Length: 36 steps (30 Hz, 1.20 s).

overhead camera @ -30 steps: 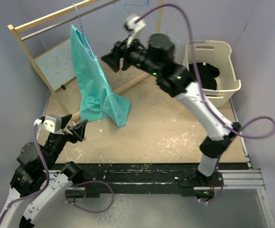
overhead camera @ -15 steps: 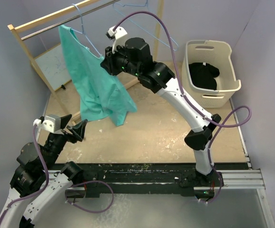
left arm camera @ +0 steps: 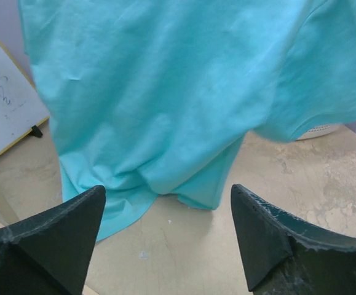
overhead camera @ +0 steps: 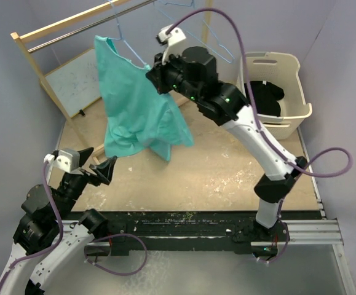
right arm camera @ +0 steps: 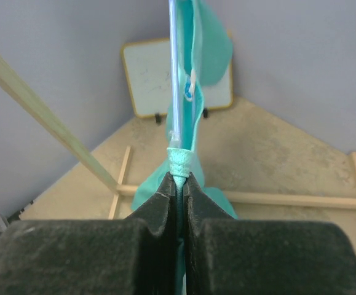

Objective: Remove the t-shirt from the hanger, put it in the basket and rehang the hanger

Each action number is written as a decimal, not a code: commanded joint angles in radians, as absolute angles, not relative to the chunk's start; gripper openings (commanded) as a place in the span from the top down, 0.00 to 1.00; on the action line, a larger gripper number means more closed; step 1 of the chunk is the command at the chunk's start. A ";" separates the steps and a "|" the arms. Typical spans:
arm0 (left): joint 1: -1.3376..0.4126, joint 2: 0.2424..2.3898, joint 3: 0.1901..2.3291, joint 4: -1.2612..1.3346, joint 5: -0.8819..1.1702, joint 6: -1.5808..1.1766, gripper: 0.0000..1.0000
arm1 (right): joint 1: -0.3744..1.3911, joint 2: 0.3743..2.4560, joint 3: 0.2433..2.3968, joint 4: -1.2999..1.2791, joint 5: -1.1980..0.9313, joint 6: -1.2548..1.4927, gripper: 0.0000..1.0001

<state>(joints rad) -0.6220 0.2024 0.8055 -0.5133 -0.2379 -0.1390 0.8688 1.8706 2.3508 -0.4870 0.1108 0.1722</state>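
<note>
A teal t-shirt (overhead camera: 134, 104) hangs on a pale blue wire hanger (overhead camera: 123, 38) from the rod of the wooden rack. Its lower part is drawn out to the right, and the hem hangs just above the table. My right gripper (overhead camera: 155, 77) is up at the shirt's right shoulder. In the right wrist view this gripper (right arm camera: 178, 178) is shut on a bunched fold of the t-shirt (right arm camera: 179, 161), with the hanger wire (right arm camera: 174, 74) running up just beyond it. My left gripper (overhead camera: 101, 166) stays low in front of the shirt. It stands open (left arm camera: 167, 192) and holds nothing, with the t-shirt (left arm camera: 165, 92) filling its view.
A beige laundry basket (overhead camera: 291, 101) at the back right holds a dark garment (overhead camera: 264, 95). A small whiteboard (overhead camera: 73, 80) leans at the back left under the wooden rack (overhead camera: 33, 58). More blue hangers (overhead camera: 193, 27) hang on the rod behind my right arm.
My right gripper went to the shirt's shoulder, shut on the fabric and drew it right. The shirt swung and spread with it. My left gripper opened wider without moving.
</note>
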 commanded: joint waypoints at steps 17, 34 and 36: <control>-0.619 0.357 0.923 -0.372 0.039 -0.092 0.01 | 0.833 1.371 1.960 -0.353 0.129 0.175 1.00; -0.620 0.735 1.151 -0.184 0.341 0.148 0.13 | 0.833 0.844 1.369 -0.474 -0.262 0.222 1.00; -0.620 0.767 1.161 -0.175 0.388 0.139 0.16 | 0.833 0.801 1.349 -0.483 -0.292 0.219 1.00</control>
